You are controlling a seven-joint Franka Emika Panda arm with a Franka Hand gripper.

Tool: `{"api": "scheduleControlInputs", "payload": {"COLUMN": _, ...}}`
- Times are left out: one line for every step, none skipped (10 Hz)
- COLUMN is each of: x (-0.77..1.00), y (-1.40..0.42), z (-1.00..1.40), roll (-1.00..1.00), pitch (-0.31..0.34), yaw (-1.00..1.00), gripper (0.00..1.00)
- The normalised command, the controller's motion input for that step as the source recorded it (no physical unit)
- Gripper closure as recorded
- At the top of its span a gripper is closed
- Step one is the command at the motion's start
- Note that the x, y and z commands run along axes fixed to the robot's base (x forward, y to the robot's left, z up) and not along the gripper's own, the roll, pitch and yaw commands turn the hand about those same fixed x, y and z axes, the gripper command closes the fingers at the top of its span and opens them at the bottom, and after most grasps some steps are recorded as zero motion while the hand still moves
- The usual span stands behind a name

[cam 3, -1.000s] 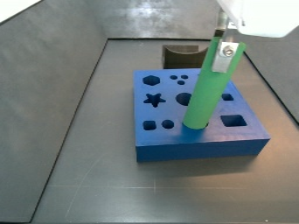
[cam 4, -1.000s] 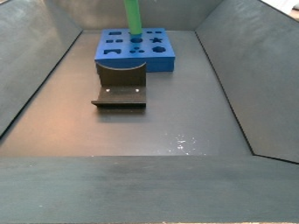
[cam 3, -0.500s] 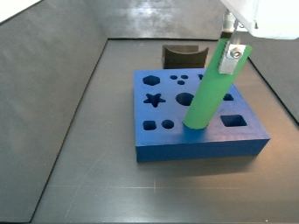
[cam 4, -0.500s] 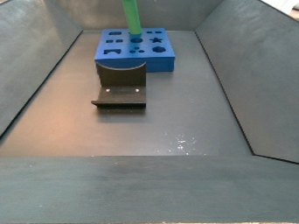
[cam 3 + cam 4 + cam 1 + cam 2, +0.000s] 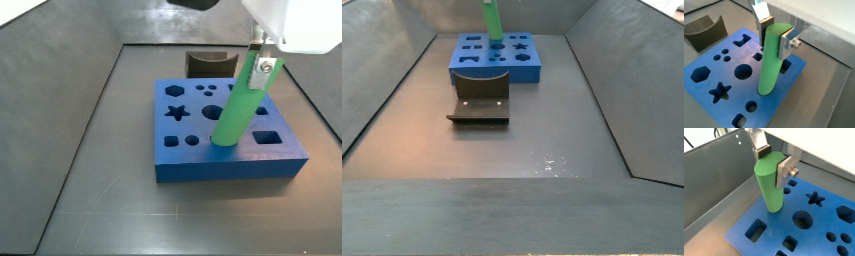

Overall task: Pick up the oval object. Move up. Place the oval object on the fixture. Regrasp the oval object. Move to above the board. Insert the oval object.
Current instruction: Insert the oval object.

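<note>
My gripper (image 5: pixel 776 32) is shut on the upper end of the oval object (image 5: pixel 769 65), a bright green peg, which also shows in a wrist view (image 5: pixel 771 185). The peg stands tilted over the blue board (image 5: pixel 227 168). Its lower end meets the board's top near the front middle, at a cut-out it hides. In a side view the gripper (image 5: pixel 263 58) is above the board's right side. The peg (image 5: pixel 493 22) rises from the board (image 5: pixel 529 62) at the far end. The dark fixture (image 5: pixel 480 108) stands bare in front of the board, and also shows behind it (image 5: pixel 205 65).
The board (image 5: pixel 749 90) has star, round, hexagon and square cut-outs around the peg; they show in a wrist view (image 5: pixel 771 233) too. Grey walls enclose the floor on both sides. The fixture (image 5: pixel 704 32) lies beyond one board corner.
My gripper has come down a little with the peg, and the peg leans slightly more. Its lower end stays at the same spot on the board.
</note>
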Motion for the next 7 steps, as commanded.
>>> {"api": "scheduleControlInputs", "payload": {"x": -0.27, "y": 0.03, "z": -0.75, "roll": 0.0, "pitch": -0.266, "yaw": 0.0, "gripper": 1.0}}
{"api": "scheduleControlInputs", "payload": {"x": -0.27, "y": 0.0, "z": -0.85, "roll": 0.02, "pitch": -0.22, "yaw": 0.0, "gripper": 1.0}}
{"api": "scheduleControlInputs", "payload": {"x": -0.21, "y": 0.0, "z": -0.94, "roll": 0.09, "pitch": -0.164, "yaw": 0.0, "gripper": 1.0}}
{"api": "scheduleControlInputs", "payload": {"x": -0.18, "y": 0.0, "z": -0.96, "roll": 0.17, "pitch": -0.1, "yaw": 0.0, "gripper": 1.0}}
{"api": "scheduleControlInputs", "payload": {"x": -0.07, "y": -0.03, "z": -0.92, "roll": 0.21, "pitch": -0.047, "yaw": 0.01, "gripper": 1.0}}
{"api": "scheduleControlInputs", "payload": {"x": -0.09, "y": 0.0, "z": 0.0, "roll": 0.0, "pitch": -0.094, "yaw": 0.0, "gripper": 1.0}}
{"api": "scheduleControlInputs", "payload": {"x": 0.0, "y": 0.0, "z": 0.0, "roll": 0.0, "pitch": 0.0, "yaw": 0.0, "gripper": 1.0}}
